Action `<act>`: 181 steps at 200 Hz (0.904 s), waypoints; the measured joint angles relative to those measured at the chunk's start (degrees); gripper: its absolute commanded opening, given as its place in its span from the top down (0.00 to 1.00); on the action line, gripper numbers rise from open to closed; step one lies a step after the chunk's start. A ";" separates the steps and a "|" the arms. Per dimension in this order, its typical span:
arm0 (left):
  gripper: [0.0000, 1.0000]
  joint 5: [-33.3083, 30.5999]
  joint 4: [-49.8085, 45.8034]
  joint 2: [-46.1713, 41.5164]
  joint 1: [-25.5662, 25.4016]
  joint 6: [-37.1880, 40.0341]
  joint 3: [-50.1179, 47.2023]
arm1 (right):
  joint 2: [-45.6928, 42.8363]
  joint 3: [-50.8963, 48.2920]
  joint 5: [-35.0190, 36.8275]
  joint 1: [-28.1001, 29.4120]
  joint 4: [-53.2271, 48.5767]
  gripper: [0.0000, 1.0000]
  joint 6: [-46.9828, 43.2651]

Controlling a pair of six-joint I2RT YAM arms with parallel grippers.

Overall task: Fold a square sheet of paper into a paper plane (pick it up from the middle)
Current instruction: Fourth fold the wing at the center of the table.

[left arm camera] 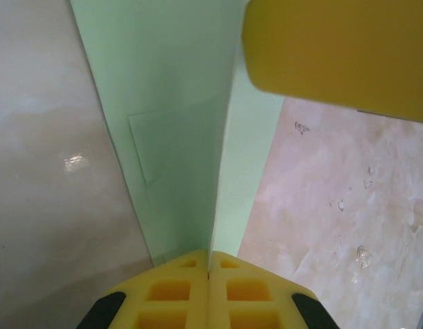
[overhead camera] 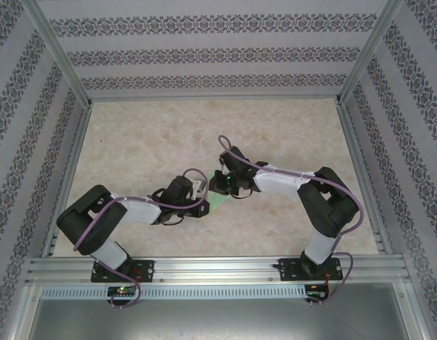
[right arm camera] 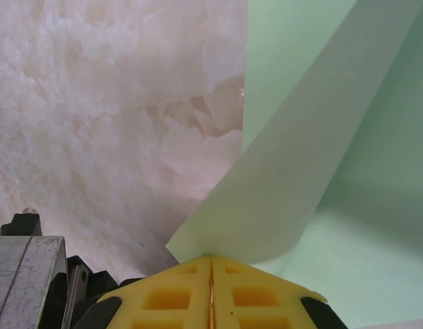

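The pale green sheet of paper [overhead camera: 219,205] lies mid-table between both arms, folded into a narrow, plane-like shape. In the left wrist view the paper [left arm camera: 177,137] has a raised centre crease with a flap on each side. My left gripper [left arm camera: 209,264] is shut on the near end of that crease. One yellow finger [left arm camera: 334,55] of the right gripper hangs over the paper's far end. In the right wrist view my right gripper [right arm camera: 212,264] is shut on the edge of a lifted paper flap [right arm camera: 286,171]. From above, the left gripper [overhead camera: 204,201] and right gripper [overhead camera: 222,190] nearly meet.
The tabletop [overhead camera: 154,134] is pale marbled stone, with patterned walls on three sides and a metal rail [overhead camera: 218,268] along the near edge. A grey and black part of the left arm [right arm camera: 26,274] sits close beside the right gripper's fingers.
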 measured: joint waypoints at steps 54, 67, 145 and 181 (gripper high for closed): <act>0.74 0.90 0.31 -0.63 0.31 -0.42 0.02 | 1.95 0.52 0.02 0.00 -0.02 0.92 0.04; 0.73 0.79 -0.17 -1.01 0.31 0.04 0.02 | 2.19 0.55 0.02 0.00 -0.02 0.92 0.07; 0.69 -3.06 -6.78 -4.94 0.33 2.69 -0.11 | 2.67 1.49 0.00 0.00 0.00 0.92 0.24; 0.69 -3.15 -7.54 -4.94 0.39 3.76 -0.11 | 2.93 1.70 0.00 0.00 -0.02 0.91 0.26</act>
